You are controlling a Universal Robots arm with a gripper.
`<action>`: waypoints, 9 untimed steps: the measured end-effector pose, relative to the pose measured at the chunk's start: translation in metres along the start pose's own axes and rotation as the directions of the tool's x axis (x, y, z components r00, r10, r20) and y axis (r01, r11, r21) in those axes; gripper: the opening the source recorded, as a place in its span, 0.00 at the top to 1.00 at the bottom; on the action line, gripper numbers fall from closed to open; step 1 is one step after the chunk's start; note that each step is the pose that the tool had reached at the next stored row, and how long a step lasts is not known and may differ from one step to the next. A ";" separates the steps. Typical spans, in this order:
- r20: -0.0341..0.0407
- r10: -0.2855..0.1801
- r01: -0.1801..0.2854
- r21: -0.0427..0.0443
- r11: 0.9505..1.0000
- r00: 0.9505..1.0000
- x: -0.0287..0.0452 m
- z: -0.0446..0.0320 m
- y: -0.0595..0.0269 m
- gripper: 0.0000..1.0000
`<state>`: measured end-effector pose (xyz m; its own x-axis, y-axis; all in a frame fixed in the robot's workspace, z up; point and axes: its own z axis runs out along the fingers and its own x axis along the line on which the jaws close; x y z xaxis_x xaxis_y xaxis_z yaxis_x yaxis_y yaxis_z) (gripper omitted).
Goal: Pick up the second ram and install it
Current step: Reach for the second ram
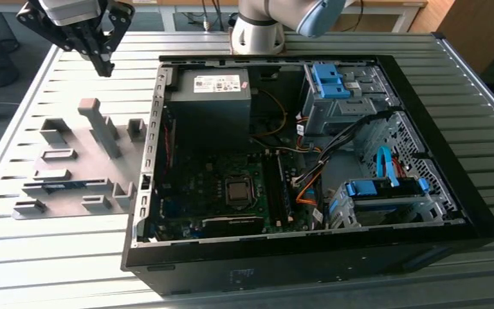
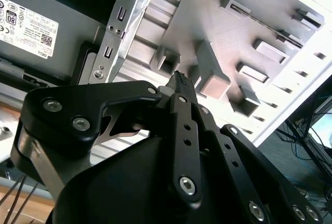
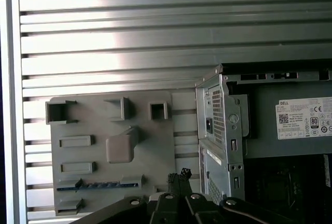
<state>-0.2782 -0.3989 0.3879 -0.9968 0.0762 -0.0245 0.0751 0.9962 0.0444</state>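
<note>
Gripper (image 1: 103,66): fingertips pinched together on nothing, hanging high over the slatted table (image 1: 75,270).
Second ram (image 3: 98,185): blue stick on edge in a slot of the grey holder tray (image 3: 104,115), below the fingertips and well apart from them.
Risk, grasp: closed fingers would likely hit the stick's top edge rather than straddle it.
Risk, neighbours: the tall holder block (image 1: 101,125) stands between hand and ram, so a low approach could clip it.
Risk, install: the PC case (image 1: 316,264) wall sits just beside the tray. A tilted stick could snag the wall or seat crooked.
</note>
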 end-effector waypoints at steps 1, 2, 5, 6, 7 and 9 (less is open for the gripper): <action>0.000 0.000 0.000 0.000 1.000 1.000 0.0009 0.0000 -0.0001 0.89; 0.000 0.000 0.000 0.000 1.000 1.000 0.0020 0.0000 -0.0001 0.89; 0.000 0.000 0.000 0.000 1.000 1.000 0.0069 0.0000 -0.0005 0.89; 0.000 0.000 0.000 0.000 1.000 1.000 0.0089 0.0000 -0.0007 0.89; 0.000 0.000 0.000 0.000 1.000 1.000 0.0108 0.0000 -0.0008 0.89; 0.000 0.000 0.000 0.000 1.000 1.000 0.0143 -0.0001 -0.0012 0.89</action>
<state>-0.2926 -0.3990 0.3875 -0.9968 0.0763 -0.0245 0.0751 0.9962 0.0444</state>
